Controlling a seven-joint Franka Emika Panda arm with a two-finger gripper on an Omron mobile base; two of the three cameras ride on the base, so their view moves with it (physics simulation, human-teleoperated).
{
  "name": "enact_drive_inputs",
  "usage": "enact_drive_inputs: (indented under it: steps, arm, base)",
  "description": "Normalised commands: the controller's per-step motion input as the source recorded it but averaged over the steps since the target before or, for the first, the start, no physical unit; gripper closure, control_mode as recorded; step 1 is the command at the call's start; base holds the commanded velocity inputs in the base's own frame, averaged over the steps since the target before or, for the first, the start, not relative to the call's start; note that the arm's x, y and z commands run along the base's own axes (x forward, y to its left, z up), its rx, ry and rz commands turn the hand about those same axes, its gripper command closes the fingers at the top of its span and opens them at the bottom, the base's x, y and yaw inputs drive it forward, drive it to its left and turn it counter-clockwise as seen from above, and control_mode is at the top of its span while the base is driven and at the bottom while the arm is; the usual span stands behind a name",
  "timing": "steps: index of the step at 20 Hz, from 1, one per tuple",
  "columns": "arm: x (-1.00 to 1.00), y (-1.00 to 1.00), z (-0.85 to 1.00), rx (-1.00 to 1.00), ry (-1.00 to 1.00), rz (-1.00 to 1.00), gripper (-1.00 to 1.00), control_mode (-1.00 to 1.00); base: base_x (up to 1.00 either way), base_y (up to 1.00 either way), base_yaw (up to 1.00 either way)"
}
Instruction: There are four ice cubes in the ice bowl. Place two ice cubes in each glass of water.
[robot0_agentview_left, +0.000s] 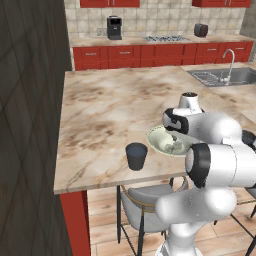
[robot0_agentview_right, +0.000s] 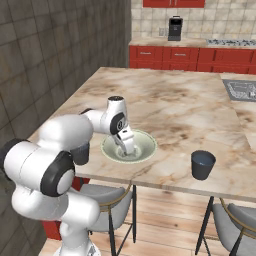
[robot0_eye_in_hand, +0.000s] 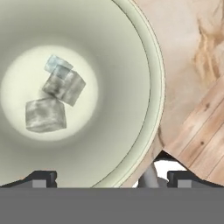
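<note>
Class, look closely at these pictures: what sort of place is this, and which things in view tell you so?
A home kitchen, rendered: red base cabinets along a tiled wall, a steel sink with a curved tap, a black coffee machine, and a marble-topped island counter.

pale cream-green ice bowl (robot0_eye_in_hand: 131, 87); translucent whitish-grey ice cubes (robot0_eye_in_hand: 46, 114), one w/ light blue tint (robot0_eye_in_hand: 57, 64). dark blue-grey glass (robot0_agentview_left: 136, 156). beige marble counter (robot0_agentview_left: 100, 110) w/ brown veins. red cabinets (robot0_agentview_left: 125, 54), black coffee maker (robot0_agentview_left: 114, 27).

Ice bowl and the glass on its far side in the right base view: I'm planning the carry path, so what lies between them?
Bare marble counter separates the ice bowl from the glass, seen in the right base view.
</note>
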Motion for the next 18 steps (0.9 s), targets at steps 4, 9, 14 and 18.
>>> enact_drive_inputs:
  steps: [4,9,14,18]
  arm:
    - [0.47,0.0,-0.31,0.06,0.0,-0.06,-1.0,-1.0]
    - [0.39,-0.04,-0.33,0.0,0.05,-0.06,-1.0,-1.0]
    - [0.36,-0.16,-0.26,0.0,0.04,-0.06,-1.0,-1.0]
    - [0.36,-0.15,-0.13,0.0,0.0,-0.06,-1.0,-1.0]
  base:
    - [0.0,0.0,0.0]
    - [0.0,0.0,0.0]
    - [0.0,0.0,0.0]
    - [0.0,0.0,0.0]
